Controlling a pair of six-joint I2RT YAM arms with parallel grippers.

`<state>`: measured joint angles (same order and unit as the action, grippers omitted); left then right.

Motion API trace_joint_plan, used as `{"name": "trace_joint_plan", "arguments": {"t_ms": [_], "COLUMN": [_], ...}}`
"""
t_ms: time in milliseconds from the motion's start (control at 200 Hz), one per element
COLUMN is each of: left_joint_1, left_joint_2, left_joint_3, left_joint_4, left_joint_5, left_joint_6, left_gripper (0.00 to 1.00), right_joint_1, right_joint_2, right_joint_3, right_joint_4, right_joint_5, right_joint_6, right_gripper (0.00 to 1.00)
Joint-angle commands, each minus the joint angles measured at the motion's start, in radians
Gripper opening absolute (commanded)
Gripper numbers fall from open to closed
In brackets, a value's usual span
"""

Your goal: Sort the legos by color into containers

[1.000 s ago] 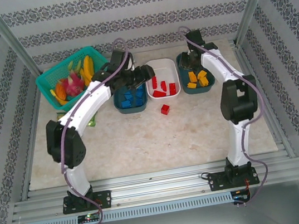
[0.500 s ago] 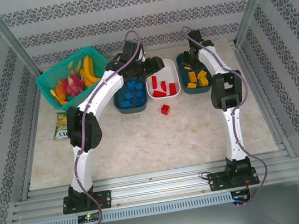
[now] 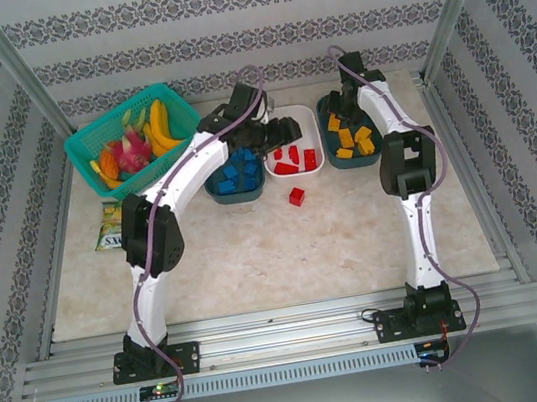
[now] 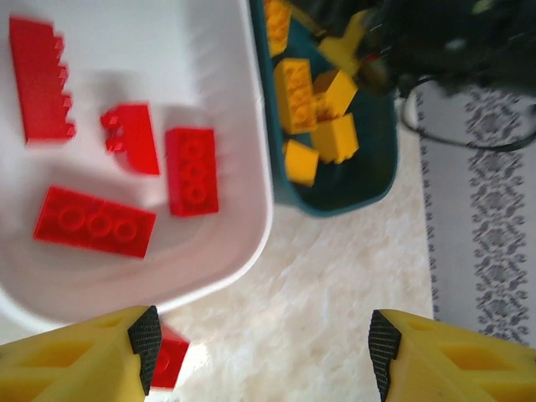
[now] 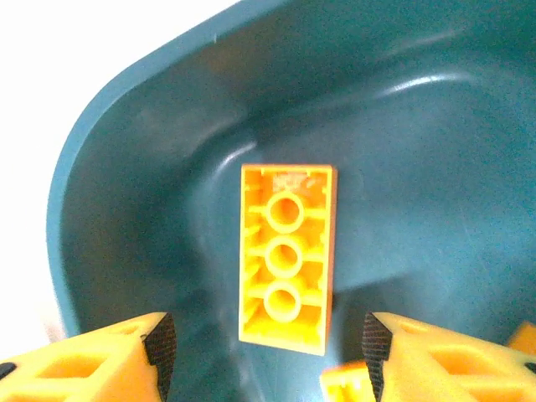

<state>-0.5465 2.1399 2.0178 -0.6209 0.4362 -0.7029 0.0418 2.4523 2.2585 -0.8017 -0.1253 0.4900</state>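
Inspection, nearest items first. 1 red lego [image 3: 296, 196] lies loose on the counter [image 3: 256, 253], just in front of the white tray [image 3: 311, 126]. In my left wrist view it sits at lower left, partly hidden behind 1 finger. A small packet [image 3: 108, 227] lies at the counter's left edge.

My left fingers [image 4: 84, 360] are spread wide with nothing between them, above the near rim of the white tray. That tray holds 4 red legos [image 4: 94, 221], lying flat and apart.

Just left of it in the overhead view stands a dark teal tray [image 3: 238, 196] holding blue legos [image 3: 234, 171]; I cannot tell their count. Just right of it stands a second dark teal tray [image 3: 354, 161] with a cluster of orange-yellow legos [image 3: 355, 137].

My right fingers [image 5: 92, 360] are parted and empty at that tray's far end, over 1 orange-yellow lego [image 5: 286, 264] lying underside up on the tray floor.

Farthest, at upper left, a teal mesh basket [image 3: 87, 137] holds toy fruit [image 3: 161, 124].
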Motion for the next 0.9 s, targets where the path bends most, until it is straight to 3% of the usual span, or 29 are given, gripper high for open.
{"name": "trace_joint_plan", "arguments": {"t_ms": [0,235,405,709,894], "left_joint_1": [-0.029,-0.105,-0.157,-0.215,-0.234], "left_joint_2": [-0.123,-0.240,-0.243,-0.141,-0.020], "left_joint_3": [-0.113,-0.370,-0.454,-0.417,-0.306], "left_joint_4": [-0.024,-0.003,0.030,0.022,-0.032], "left_joint_5": [-0.021,-0.074,-0.103,-0.230,-0.311], "left_joint_6": [0.048,0.105,0.107,0.172,0.245], "left_gripper": [0.70,0.71,0.71,0.74,0.74], "right_joint_1": [0.011,0.098,0.139,0.176,0.182], "right_joint_2": [-0.238,-0.778,-1.145,-1.659,-1.776], "right_joint_3": [-0.147,-0.815,-1.217,-1.607,-1.728], "right_joint_4": [0.078,0.422,0.490,0.311,0.296], "right_joint_5": [-0.006,-0.083,-0.172,-0.320,-0.385], "right_joint_6": [-0.011,0.019,0.055,0.129,0.233], "right_gripper": [0.62,0.63,0.65,0.70,0.71]}}
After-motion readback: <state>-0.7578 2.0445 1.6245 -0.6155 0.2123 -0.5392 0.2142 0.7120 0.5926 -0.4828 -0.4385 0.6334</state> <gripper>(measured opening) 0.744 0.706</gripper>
